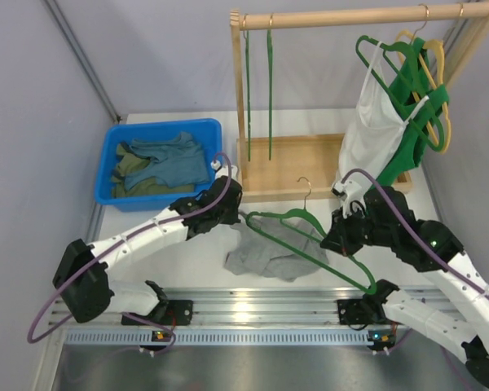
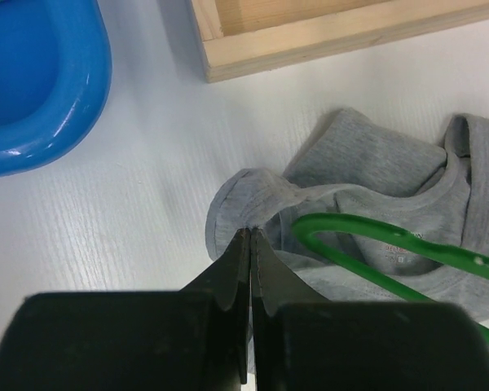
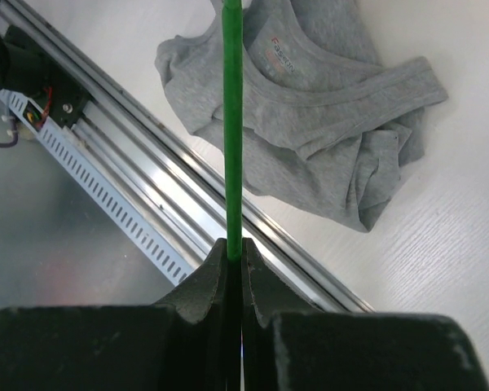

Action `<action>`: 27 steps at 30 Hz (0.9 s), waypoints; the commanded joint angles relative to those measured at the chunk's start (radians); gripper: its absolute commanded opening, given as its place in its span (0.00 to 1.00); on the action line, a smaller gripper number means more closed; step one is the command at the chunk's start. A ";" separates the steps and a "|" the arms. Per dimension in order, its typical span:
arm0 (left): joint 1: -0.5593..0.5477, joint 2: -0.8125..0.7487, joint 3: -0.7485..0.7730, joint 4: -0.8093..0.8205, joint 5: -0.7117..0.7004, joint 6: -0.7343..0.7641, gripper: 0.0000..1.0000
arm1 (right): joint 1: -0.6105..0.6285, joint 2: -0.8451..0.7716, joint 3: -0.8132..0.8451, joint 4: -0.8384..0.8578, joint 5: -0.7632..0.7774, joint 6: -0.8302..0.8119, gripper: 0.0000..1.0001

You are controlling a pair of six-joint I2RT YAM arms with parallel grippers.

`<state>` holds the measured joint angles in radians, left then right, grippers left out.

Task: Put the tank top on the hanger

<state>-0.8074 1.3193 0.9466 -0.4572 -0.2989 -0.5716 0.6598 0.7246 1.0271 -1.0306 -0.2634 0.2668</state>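
My left gripper (image 2: 250, 233) has its fingers pressed together, and a rolled edge of the light grey jersey tank top (image 2: 375, 167) is pinched between the tips. The cloth rises in a small loop where I grip it. My right gripper (image 3: 235, 246) is clamped just as tight on one thin bar of the slim green wire-like hanger (image 3: 232, 122), which runs straight out from between my fingers.

In the overhead view the left gripper (image 1: 228, 199) sits at the left end of the hanger (image 1: 310, 244), and the right gripper (image 1: 342, 226) is on its right side. The hanger's gold hook (image 1: 306, 187) points towards the back of the table. The tank top (image 1: 265, 257) lies crumpled on the white table (image 1: 310, 122) between my two arms. The hanger's left end crosses over it, and I cannot tell whether any part of the hanger is inside the cloth.

Near my left arm is a blue plastic tub (image 1: 118, 138) holding teal and olive clothes (image 1: 159, 163). Behind the hanger is a wooden clothes rack (image 1: 301, 167). A white tank top (image 1: 373, 134) hangs at the rack's right end among thicker green plastic hangers (image 1: 407, 77) and a yellow hanger (image 1: 436, 61).
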 commanded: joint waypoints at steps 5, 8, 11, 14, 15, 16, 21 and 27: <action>0.001 -0.061 0.057 -0.040 0.018 0.055 0.00 | -0.005 0.029 -0.030 0.130 -0.066 -0.038 0.00; 0.001 -0.080 0.075 -0.050 0.024 0.072 0.00 | 0.000 0.012 -0.041 0.150 -0.115 -0.043 0.00; -0.001 -0.097 0.099 -0.058 0.059 0.084 0.00 | 0.003 0.003 -0.048 0.165 -0.119 -0.046 0.00; -0.013 -0.112 0.132 -0.081 0.073 0.098 0.00 | 0.006 -0.010 -0.067 0.207 -0.146 -0.041 0.00; -0.016 -0.114 0.141 -0.093 0.079 0.101 0.00 | 0.008 -0.014 -0.076 0.217 -0.146 -0.037 0.00; -0.022 -0.117 0.162 -0.101 0.090 0.105 0.00 | 0.009 -0.017 -0.082 0.230 -0.137 -0.037 0.00; -0.058 -0.129 0.218 -0.161 0.096 0.110 0.00 | 0.012 -0.053 -0.137 0.328 -0.119 -0.025 0.00; -0.101 -0.138 0.259 -0.210 0.095 0.104 0.00 | 0.017 -0.105 -0.203 0.427 -0.079 -0.017 0.00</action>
<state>-0.8913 1.2087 1.1614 -0.6224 -0.2146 -0.4786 0.6666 0.6537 0.8333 -0.7429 -0.3511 0.2432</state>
